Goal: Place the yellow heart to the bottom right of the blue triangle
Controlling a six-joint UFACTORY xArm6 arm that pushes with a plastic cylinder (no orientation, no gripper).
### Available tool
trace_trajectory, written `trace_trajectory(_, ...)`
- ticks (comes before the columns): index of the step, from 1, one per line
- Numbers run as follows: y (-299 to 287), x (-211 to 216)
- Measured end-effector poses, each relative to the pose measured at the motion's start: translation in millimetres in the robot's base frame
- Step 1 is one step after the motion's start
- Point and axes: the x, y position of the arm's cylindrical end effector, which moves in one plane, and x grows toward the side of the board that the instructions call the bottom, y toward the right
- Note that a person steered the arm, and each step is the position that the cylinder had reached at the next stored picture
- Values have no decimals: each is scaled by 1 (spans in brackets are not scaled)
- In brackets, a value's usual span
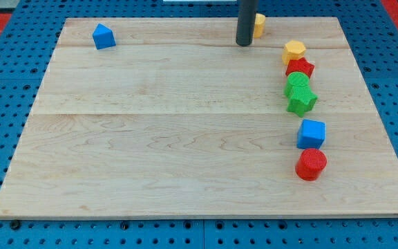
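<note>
The blue triangle point(103, 36) sits near the board's top left corner. The yellow heart point(258, 25) lies at the top edge, right of centre, partly hidden behind my rod. My tip point(244, 43) rests on the board just left of and slightly below the yellow heart, touching or nearly touching it. The blue triangle is far to the tip's left.
A column of blocks runs down the view's right: yellow hexagon point(294, 50), red star point(300, 67), green cylinder point(297, 82), green star point(301, 99), blue cube point(311, 133), red cylinder point(311, 164). The wooden board point(185, 138) lies on a blue pegboard.
</note>
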Motion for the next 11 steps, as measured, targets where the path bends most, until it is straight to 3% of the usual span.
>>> trace_trajectory(1, 97, -29)
trace_trajectory(2, 136, -85)
trace_trajectory(3, 98, -89)
trace_trajectory(4, -6, -57)
trace_trajectory(5, -71, -53)
trace_trajectory(6, -36, -72)
trace_trajectory(7, -67, -89)
trace_trajectory(8, -125, -74)
trace_trajectory(11, -90, -25)
